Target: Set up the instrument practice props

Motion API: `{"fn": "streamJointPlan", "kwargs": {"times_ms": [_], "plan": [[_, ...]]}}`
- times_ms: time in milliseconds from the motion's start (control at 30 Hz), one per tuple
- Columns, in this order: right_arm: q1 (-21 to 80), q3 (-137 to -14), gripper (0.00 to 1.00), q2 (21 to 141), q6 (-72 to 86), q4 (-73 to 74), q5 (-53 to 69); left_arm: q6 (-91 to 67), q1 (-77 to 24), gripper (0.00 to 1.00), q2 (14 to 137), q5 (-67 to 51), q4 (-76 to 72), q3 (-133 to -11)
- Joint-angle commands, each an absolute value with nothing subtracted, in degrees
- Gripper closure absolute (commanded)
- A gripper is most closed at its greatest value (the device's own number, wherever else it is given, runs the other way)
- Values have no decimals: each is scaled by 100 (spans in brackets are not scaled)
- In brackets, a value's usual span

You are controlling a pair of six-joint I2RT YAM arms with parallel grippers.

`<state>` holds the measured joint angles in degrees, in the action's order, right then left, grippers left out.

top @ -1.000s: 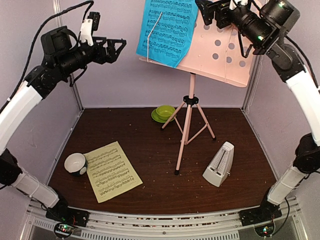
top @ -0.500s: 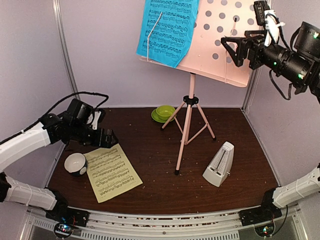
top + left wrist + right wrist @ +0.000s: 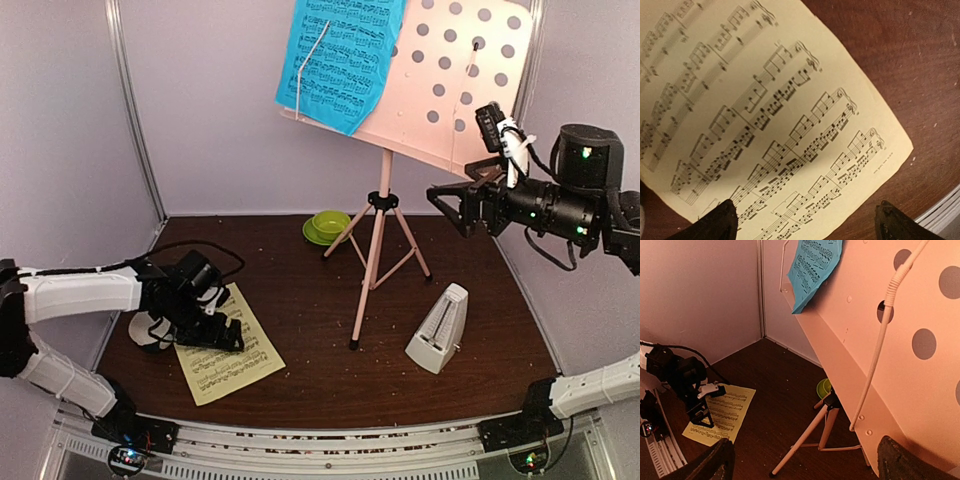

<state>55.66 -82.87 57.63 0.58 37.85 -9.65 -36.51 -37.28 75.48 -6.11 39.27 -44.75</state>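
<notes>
The pink music stand stands on its tripod mid-table, with the blue page on the left of its desk. The pale-yellow page lies flat at front left. My left gripper is open and low over this page; in the left wrist view the page fills the frame above the gripper. The white metronome stands at front right. My right gripper is open and empty in the air, right of the stand; its wrist view shows the gripper, the desk and the blue page.
A green bowl on a saucer sits behind the tripod legs and also shows in the right wrist view. A white-and-black cup sits left of the yellow page, partly behind my left arm. Pale walls close in the back and sides.
My left arm has come down from high at the left to just over the yellow page. My right arm has moved down and right, away from the stand's desk.
</notes>
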Motion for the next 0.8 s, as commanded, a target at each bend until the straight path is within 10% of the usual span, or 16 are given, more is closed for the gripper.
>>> {"fn": "streamJointPlan", "kwargs": {"times_ms": [0,433,767], "plan": [[5642,-7467,0,5225,995,3568,-617,-3873,-4203,2,8386,-942,3246,-4645],[5859,-6088,0,4794,1644,3000,-461,-4086,-5300,2,11057,-1430,2736,-7874],[6285,-5959,0,5006,1541,3107,-442,-3680,-4319,2,9224,-1247,3207,-6569]]}}
